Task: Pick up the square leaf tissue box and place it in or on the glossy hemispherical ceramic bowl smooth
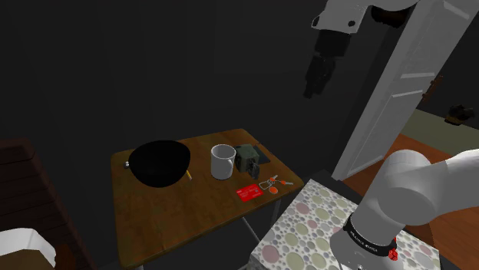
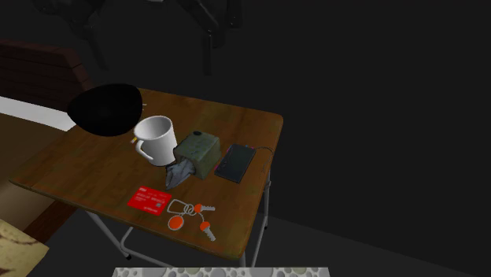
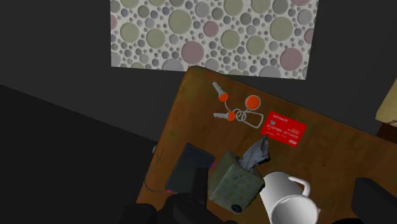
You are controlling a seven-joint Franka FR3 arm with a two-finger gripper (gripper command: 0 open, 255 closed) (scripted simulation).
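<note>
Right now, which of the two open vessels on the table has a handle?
The white mug, standing beside the tissue box, has a handle on its side. The black bowl next to it is wide, rounded and handleless.

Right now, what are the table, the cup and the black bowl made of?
The table looks like wood: warm brown with faint darker streaks. The cup is smooth plain white, perhaps ceramic. The bowl is flat black with no sheen showing, so its material is unclear.
</note>
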